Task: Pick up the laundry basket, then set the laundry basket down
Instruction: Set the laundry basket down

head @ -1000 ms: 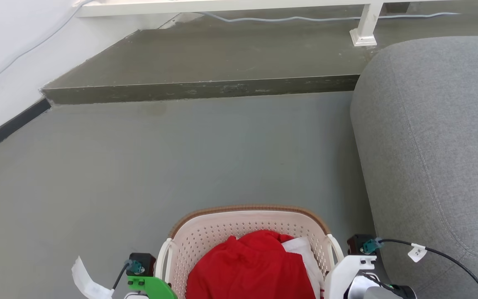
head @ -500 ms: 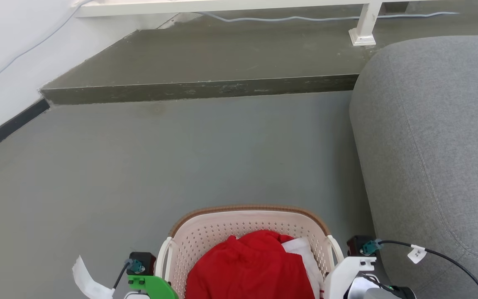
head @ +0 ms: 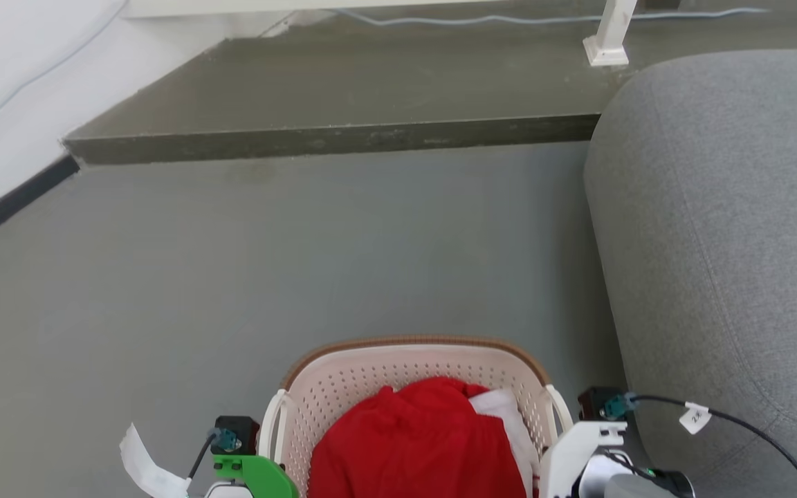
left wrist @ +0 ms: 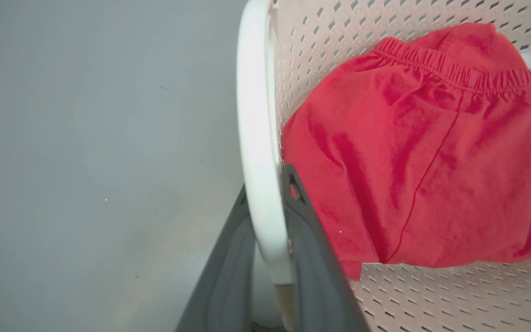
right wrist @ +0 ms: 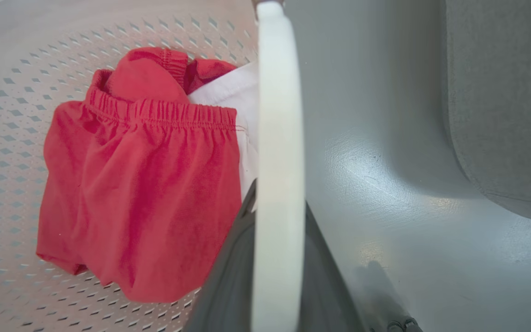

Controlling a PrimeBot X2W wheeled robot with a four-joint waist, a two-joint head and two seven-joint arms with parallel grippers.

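- Cream-white perforated plastic with a brown woven-look rim, the laundry basket [head: 412, 344] is showing at the bottom middle of the head view, between the two arms and just left of a grey sofa [head: 717, 242].
- Whether its base is touching the grey floor [head: 301, 263] or hanging above it, I cannot tell.
- The left gripper [left wrist: 267, 184] is clamping the basket's left handle [left wrist: 254, 115]. In the left wrist view the white bar is running between the two dark fingers [left wrist: 311, 258], which are pressing close on either side, one outside the basket and one inside.
- The right gripper [right wrist: 280, 198] is gripping the right handle [right wrist: 278, 92] the same way, its fingers [right wrist: 228, 276] being held narrowly apart by the white bar alone.
- A red garment [head: 412, 449] with an elastic waistband is lying bunched in the basket, covering most of its bottom.
- A white cloth [head: 506, 408] is peeking out beside the red one, toward the right handle.
- A raised darker step [head: 371, 90] is running across the floor beyond the basket, well apart from it, and a white post [head: 609, 41] is standing on it near the sofa's far end.
- A white paper tag [head: 142, 467] is sticking out beside the left wrist at the lower left of the head view.
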